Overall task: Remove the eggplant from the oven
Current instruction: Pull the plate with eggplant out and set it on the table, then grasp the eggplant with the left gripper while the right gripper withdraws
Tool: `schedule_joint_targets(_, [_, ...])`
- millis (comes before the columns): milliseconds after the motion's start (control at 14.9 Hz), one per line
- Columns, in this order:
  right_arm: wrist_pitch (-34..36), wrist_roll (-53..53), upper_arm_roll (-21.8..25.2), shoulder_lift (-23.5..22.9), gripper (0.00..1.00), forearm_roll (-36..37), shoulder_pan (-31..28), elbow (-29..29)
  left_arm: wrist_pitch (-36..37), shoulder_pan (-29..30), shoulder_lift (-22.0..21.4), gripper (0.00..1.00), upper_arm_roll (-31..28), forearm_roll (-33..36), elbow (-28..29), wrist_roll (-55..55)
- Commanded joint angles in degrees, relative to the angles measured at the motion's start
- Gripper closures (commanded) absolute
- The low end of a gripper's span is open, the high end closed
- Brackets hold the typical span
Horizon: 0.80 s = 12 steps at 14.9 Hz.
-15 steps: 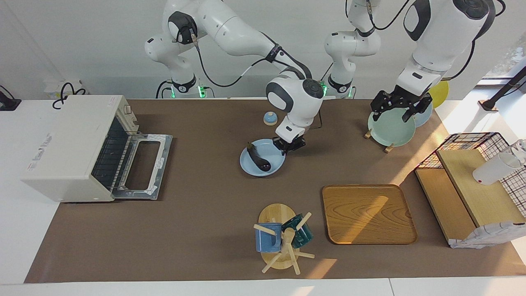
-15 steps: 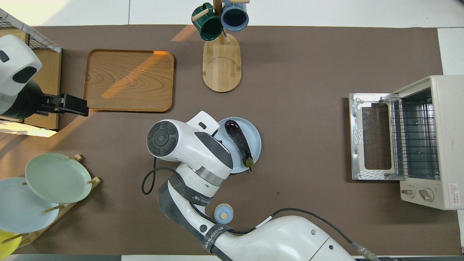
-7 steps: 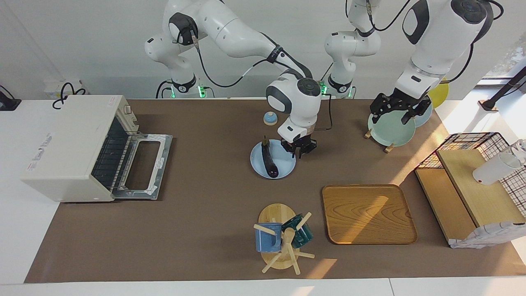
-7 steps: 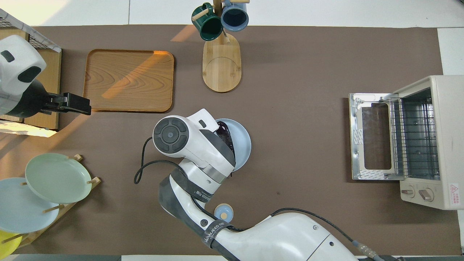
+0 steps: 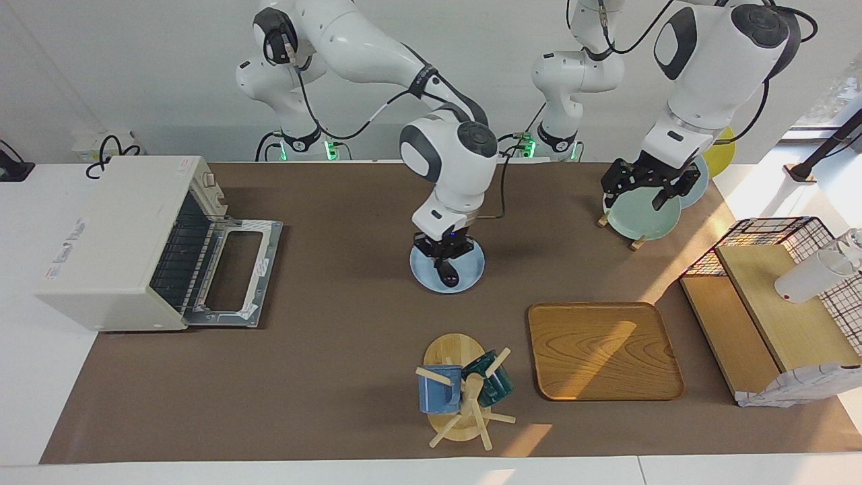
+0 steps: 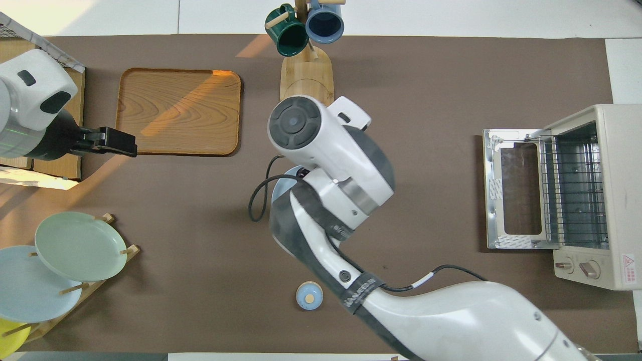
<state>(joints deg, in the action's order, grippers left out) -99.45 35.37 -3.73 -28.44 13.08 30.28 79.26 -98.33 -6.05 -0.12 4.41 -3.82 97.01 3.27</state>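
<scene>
— What sits around the wooden tray [image 5: 605, 350]?
— Mug rack [image 5: 461, 397] beside it; light blue plate [image 5: 471, 269] and plate stand [image 5: 640, 212] nearer the robots; wire basket [image 5: 794, 236] alongside.

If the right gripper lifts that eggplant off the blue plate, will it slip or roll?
Likely slippery: the eggplant looks glossy and rounded, so it may slide. Slender, so it could roll on the blue plate if nudged. The right gripper is right over it.

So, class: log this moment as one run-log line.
eggplant: on plate | oven: open | right gripper: over eggplant | left gripper: waiting
</scene>
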Motion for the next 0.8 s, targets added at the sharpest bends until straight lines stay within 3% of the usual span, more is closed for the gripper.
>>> schedule_joint_targets(0, [4.6, -5.32, -0.84, 3.21, 1.0, 1.16, -6.61, 3.78, -4.83, -5.18, 2.13, 0.0, -0.37, -0.57, 1.95, 5.14])
schedule_joint_targets(201, [2.86, -6.37, -0.84, 6.63, 1.0, 2.29, -12.68, 13.51, -9.58, -10.89, 6.25, 0.0, -0.37, -1.01, 1.86, 10.42])
schedule_joint_targets(469, [-6.96, -7.34, -0.75, 10.94, 1.0, 7.64, -17.97, 28.11, -17.66, -19.42, 12.49, 0.0, -0.37, -2.07, 2.04, 19.3])
schedule_joint_targets(737, [-10.86, -7.34, -0.84, 11.48, 1.0, 10.12, -21.48, 32.27, -27.06, -26.19, 18.29, 0.0, -0.45, -2.07, 3.97, 26.25])
